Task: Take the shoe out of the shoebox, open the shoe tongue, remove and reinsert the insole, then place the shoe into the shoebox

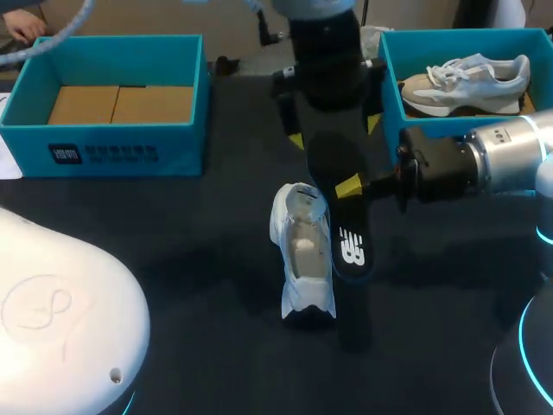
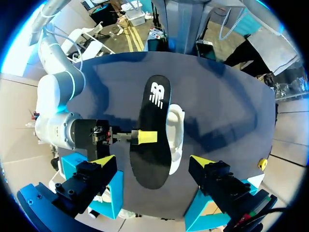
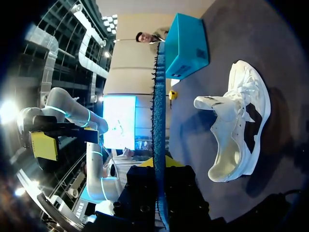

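Table: you have a dark top.
Shoe: white, sits near its middle.
Left shoebox, right shoebox: teal, seemingly resting along the far side.

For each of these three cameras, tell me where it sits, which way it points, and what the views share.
Head view: above and behind the robot, looking down on the table; both arms show, the right gripper shut on the black insole.
Left wrist view: on the left arm, looking down past the open left gripper onto the insole and white shoe.
Right wrist view: on the right arm, looking across the table; the insole stands edge-on in its gripper.
Shared: all three show insole and shoe.
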`<state>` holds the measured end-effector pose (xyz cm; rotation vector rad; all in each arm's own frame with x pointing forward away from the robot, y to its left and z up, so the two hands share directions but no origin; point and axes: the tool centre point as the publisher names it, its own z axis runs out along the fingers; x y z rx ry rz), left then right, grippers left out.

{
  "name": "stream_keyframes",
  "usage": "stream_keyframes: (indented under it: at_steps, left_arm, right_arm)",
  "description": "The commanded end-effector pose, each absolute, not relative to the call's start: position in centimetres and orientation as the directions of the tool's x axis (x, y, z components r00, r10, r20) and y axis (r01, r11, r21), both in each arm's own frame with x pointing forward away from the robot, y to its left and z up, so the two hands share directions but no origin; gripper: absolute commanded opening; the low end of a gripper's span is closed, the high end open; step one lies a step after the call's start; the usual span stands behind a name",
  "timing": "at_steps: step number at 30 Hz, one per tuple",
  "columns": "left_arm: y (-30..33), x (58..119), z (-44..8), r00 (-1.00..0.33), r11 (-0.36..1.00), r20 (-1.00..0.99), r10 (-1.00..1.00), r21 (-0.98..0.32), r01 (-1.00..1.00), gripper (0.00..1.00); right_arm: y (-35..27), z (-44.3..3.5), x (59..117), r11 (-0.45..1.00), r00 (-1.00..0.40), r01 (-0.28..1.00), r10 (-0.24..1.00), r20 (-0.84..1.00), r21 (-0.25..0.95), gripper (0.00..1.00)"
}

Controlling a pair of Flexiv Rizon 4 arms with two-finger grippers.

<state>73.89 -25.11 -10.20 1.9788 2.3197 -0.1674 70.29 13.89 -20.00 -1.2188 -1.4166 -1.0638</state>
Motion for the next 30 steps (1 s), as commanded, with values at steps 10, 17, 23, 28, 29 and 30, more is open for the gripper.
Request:
stream_keyframes:
  at_steps: [10, 17, 23, 28, 29, 30]
  left_arm:
    - [-26.12, 74.56, -10.38, -0.168, 0.167, -0.022, 0.986, -0.021, 0.986, 1.00]
    - [-26.35, 74.79, -10.53, -0.172, 0.172, -0.035, 0.984, -0.022, 0.985, 1.00]
    - [-26.53, 74.84, -10.44, -0.166, 0.166, -0.056, 0.984, -0.019, 0.986, 1.00]
    - [-26.04, 74.72, -10.09, -0.146, 0.147, -0.154, 0.977, -0.011, 0.989, 1.00]
    - [-25.90, 74.70, -10.02, -0.145, 0.146, -0.191, 0.971, -0.008, 0.989, 1.00]
    - [-25.76, 74.64, -9.94, -0.135, 0.137, -0.199, 0.971, -0.004, 0.991, 1.00]
  right_arm:
    - [14.12, -19.92, 70.69, 0.132, -0.054, 0.991, 0.169, 0.984, 0.031, 0.00]
    - [14.06, -19.89, 70.65, 0.129, -0.053, 0.991, 0.171, 0.984, 0.031, 0.00]
    - [14.07, -19.93, 70.63, 0.124, -0.049, 0.992, 0.170, 0.984, 0.028, 0.00]
    - [14.08, -19.96, 70.61, 0.119, -0.046, 0.993, 0.169, 0.985, 0.026, 0.00]
    - [14.06, -19.96, 70.60, 0.118, -0.045, 0.993, 0.170, 0.984, 0.025, 0.00]
    - [14.01, -19.94, 70.61, 0.117, -0.044, 0.993, 0.170, 0.984, 0.024, 0.00]
